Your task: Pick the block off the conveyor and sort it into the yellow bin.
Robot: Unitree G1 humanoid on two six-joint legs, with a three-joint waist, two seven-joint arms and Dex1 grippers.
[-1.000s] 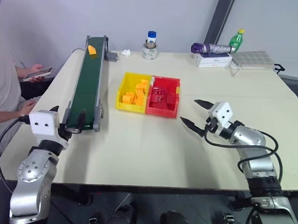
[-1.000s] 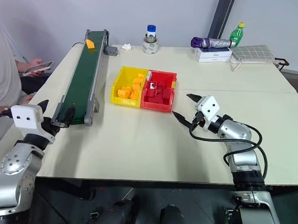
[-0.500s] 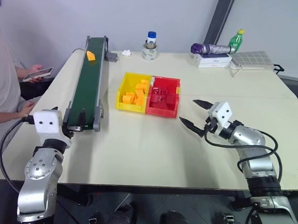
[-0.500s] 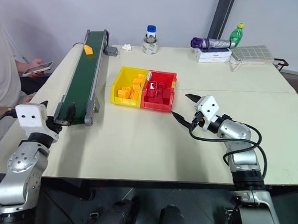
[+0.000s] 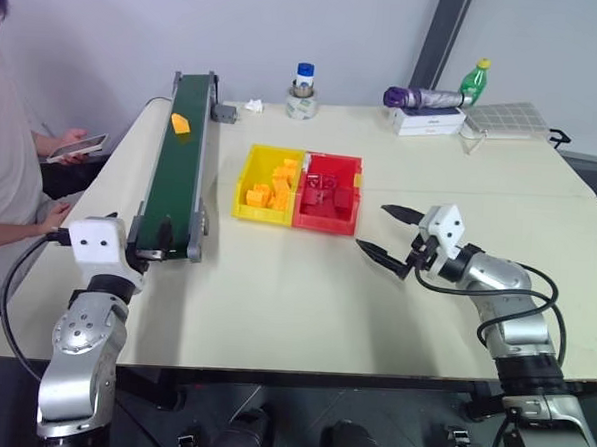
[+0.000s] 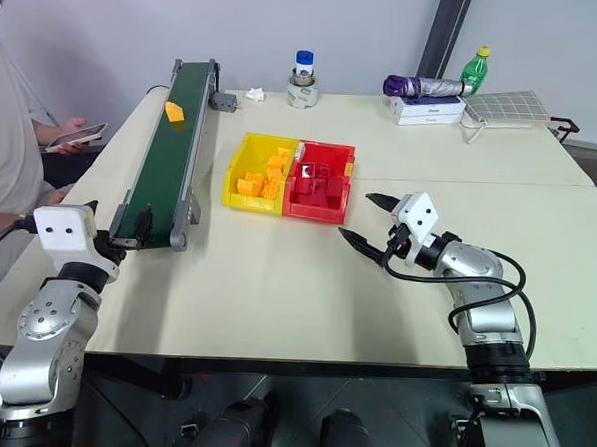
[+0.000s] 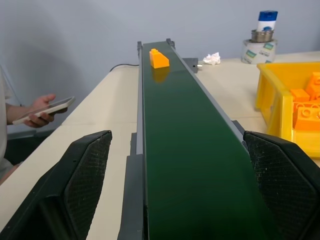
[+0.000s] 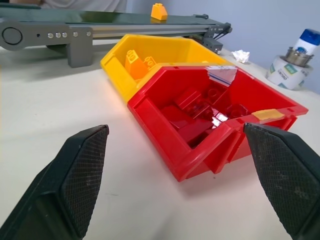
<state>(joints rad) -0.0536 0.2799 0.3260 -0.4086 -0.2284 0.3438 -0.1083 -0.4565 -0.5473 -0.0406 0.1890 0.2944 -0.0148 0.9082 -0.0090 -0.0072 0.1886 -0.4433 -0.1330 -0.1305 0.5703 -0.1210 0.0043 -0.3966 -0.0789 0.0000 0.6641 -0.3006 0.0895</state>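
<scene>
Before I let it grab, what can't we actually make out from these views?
- Conveyor near end: hidden behind the left gripper in the left eye view.
- Block: too small to tell its studs or exact shape.
- Yellow bin floor: mostly hidden by its own wall in the right wrist view.
- Bottle label: too small.

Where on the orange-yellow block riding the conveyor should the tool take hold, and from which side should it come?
Grip the block across its two side faces, those towards the rails of the conveyor. Probably best to come from above: the rails flank it and its top is free. The left tool, open, waits at the belt's near end.
</scene>
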